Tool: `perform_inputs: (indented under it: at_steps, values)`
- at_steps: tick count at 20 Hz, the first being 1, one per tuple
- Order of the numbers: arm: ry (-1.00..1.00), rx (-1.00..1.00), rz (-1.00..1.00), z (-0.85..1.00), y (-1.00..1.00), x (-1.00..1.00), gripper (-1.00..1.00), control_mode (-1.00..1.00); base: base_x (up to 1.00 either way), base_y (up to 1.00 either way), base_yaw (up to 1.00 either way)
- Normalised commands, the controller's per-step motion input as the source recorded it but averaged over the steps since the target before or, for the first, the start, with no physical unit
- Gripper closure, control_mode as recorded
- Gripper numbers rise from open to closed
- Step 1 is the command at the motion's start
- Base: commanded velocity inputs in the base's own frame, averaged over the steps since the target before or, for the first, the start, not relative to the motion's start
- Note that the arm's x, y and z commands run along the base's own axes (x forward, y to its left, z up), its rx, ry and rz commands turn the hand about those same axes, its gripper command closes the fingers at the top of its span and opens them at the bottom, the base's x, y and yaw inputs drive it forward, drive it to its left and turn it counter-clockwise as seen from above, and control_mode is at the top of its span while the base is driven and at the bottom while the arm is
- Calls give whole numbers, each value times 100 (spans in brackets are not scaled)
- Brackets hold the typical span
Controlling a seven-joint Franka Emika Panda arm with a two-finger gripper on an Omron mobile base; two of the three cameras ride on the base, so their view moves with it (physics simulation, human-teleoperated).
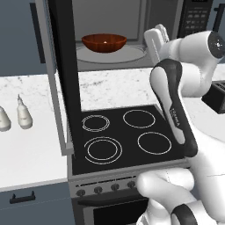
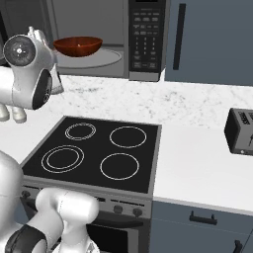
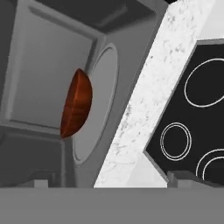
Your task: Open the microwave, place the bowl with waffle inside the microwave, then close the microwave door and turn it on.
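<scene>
The microwave [image 2: 146, 37] stands open above the back of the counter. Its door [image 1: 66, 66] is swung out to the left and stands edge-on over the stove's left side. The reddish-brown bowl [image 1: 104, 42] sits on the glass turntable [image 1: 127, 55] inside the grey cavity. In the hand view the bowl [image 3: 76, 105] appears on its side because the view is rolled. My gripper [image 1: 159, 34] hangs just outside the cavity's right front, apart from the bowl. It is open [image 3: 113, 181] and holds nothing.
A black four-ring stove [image 1: 127, 136] lies below the microwave, set in a white marble counter [image 2: 197, 163]. A small black toaster [image 2: 240, 131] stands at the right. Two pale bottles [image 1: 24, 115] stand on the counter left of the open door.
</scene>
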Motion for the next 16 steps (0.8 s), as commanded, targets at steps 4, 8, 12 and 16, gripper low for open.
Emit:
perform_inputs:
  at_steps: [4, 8, 12, 16]
  values:
    - [9, -58, 0, -32, -32, -21, -100, -100, 0, 0, 0]
    - [0, -49, -8, -39, -28, 0, -100, -100, 0, 0, 0]
    - [-4, -43, -12, -48, -21, 0, -100, -100, 0, 0, 0]
    - [-21, -29, -16, -68, -8, 0, -100, -100, 0, 0, 0]
